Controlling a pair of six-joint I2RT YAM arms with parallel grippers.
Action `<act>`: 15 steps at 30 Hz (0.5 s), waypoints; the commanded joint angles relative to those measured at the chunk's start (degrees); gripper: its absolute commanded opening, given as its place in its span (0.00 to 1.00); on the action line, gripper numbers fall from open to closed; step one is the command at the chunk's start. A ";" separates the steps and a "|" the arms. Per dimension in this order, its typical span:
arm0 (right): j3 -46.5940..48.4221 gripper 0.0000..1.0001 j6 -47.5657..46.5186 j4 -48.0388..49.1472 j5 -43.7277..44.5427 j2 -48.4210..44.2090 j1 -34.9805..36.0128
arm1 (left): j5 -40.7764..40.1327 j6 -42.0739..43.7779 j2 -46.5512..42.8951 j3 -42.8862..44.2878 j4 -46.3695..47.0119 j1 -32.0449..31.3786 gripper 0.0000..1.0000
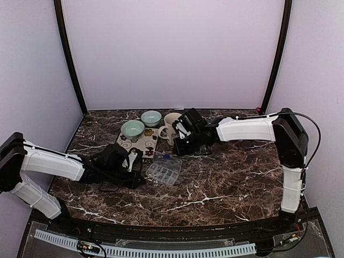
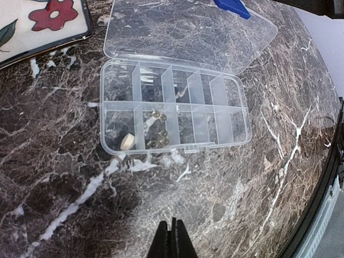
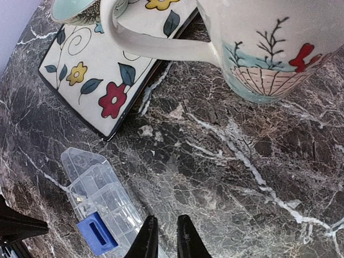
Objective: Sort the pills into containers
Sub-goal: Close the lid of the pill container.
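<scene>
Left gripper (image 2: 172, 226) jaws pressed together, empty, low over the dark marble tabletop (image 2: 64, 177), near the clear plastic compartment box (image 2: 172, 115); lid flipped open, blue latch (image 2: 231, 6) on its edge; round beige tablet (image 2: 127, 141) in a corner cell, small brown pills (image 2: 159, 129) in the next; right gripper (image 3: 165, 228) jaws a narrow gap apart, nothing visible between, beside the box, near the white painted mug (image 3: 269, 43) and floral tile (image 3: 102, 70).

soft, even light filled the overhead view, and the arms cast only faint shadows on the dark, white-veined marble worktop (image 1: 226, 183). the left wrist view bent strongly toward its edges, and whitish glare lay across the open lid of the clear plastic compartment box (image 2: 226, 91). the right wrist view was sharp, though the white floral ceramic mug (image 3: 269, 32) looked washed out near the top.
</scene>
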 commanded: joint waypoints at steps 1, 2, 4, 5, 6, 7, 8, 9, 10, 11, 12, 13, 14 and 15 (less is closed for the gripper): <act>-0.69 0.13 0.63 2.80 -0.70 -0.81 0.70 | 1.68 0.28 1.66 2.33 0.07 0.44 0.00; -0.69 0.13 0.63 2.89 -0.71 -0.78 0.75 | 1.68 0.34 2.14 2.60 -0.02 0.44 0.00; -0.61 0.13 0.63 3.08 -0.92 -0.65 0.78 | 1.69 0.39 3.18 3.21 -0.05 0.42 0.00; -0.52 0.13 0.68 3.10 -1.02 -0.60 0.82 | 1.56 0.43 3.73 3.60 -0.24 0.44 0.00; -0.44 0.12 0.57 3.01 -1.06 -0.52 0.86 | 1.42 0.39 4.32 4.10 -0.64 0.44 0.00; -0.36 0.12 0.58 3.03 -1.13 -0.51 0.86 | 1.28 0.39 5.00 4.67 -1.38 0.44 0.00; -0.34 0.12 0.55 2.99 -1.16 -0.44 0.96 | 1.17 0.39 5.60 5.41 -1.87 0.44 0.00; -0.38 0.12 0.55 2.99 -1.23 -0.42 0.97 | 1.18 0.39 6.13 5.87 -2.17 0.44 0.00; -0.28 0.12 0.55 2.86 -1.26 -0.34 0.95 | 1.24 0.39 6.76 6.24 -2.44 0.43 0.00; -0.21 0.12 0.48 2.82 -1.34 -0.20 0.95 | 1.33 0.43 7.21 6.62 -2.75 0.39 0.00; -0.17 0.12 0.46 2.77 -1.53 -0.16 0.95 | 1.40 0.39 7.63 6.90 -3.05 0.43 0.00; -0.09 0.12 0.46 2.73 -1.63 -0.03 0.97 | 1.48 0.39 7.97 7.10 -3.32 0.43 0.00; -0.07 0.12 0.46 2.72 -1.68 0.03 0.95 | 1.55 0.32 8.14 7.16 -3.39 0.43 0.00; -0.03 0.12 0.43 2.72 -1.76 0.17 1.03 | 1.71 0.30 8.34 7.17 -3.40 0.44 0.00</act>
